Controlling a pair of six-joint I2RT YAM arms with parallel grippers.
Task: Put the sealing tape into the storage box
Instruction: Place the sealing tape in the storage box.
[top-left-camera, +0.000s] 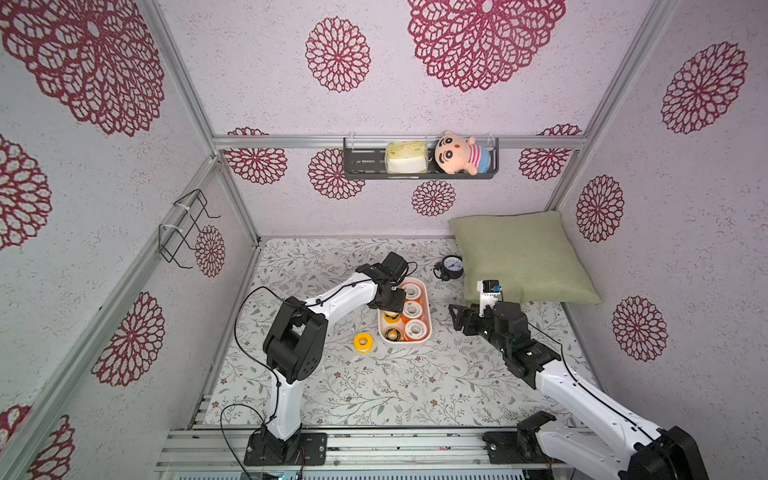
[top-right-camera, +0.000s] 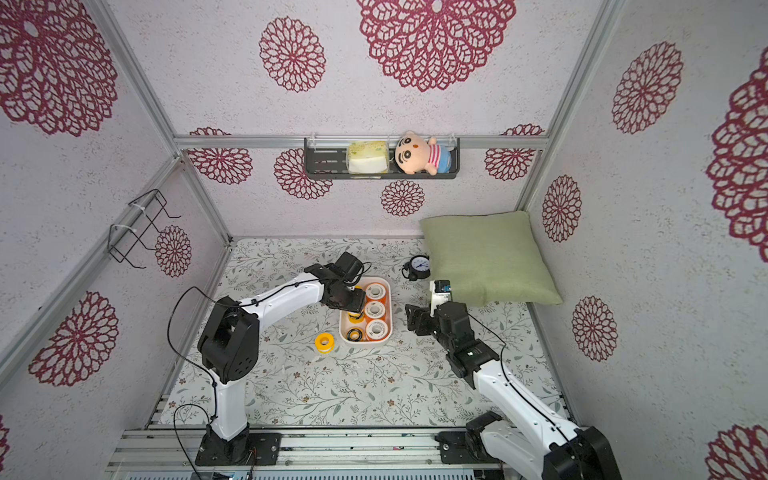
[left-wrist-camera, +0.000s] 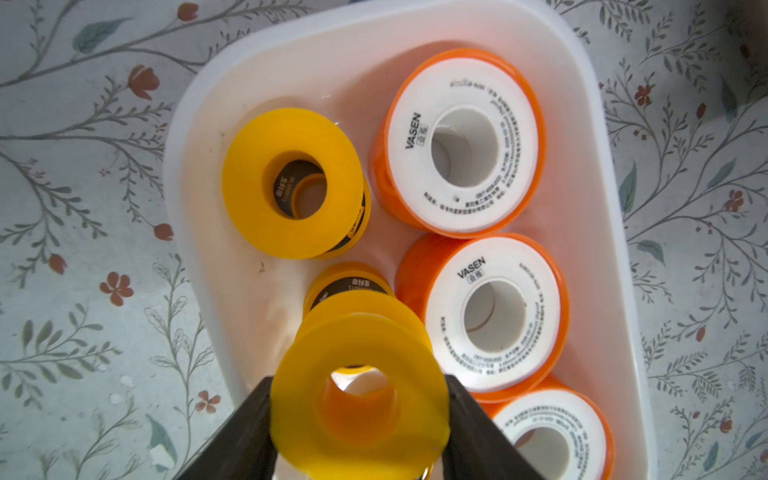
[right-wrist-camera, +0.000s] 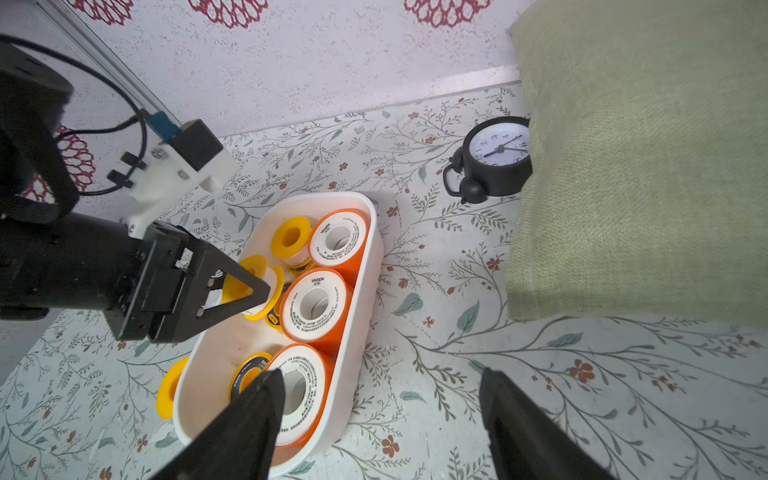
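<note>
Your L gripper is clamped on a yellow tape roll, held over the white box, which has 3 orange-rimmed rolls and maybe 3 yellow ones inside, partly hidden. Your R gripper hangs wide open, empty, just beside the box. One more yellow roll lies on the table next to the box, outside it.
</note>
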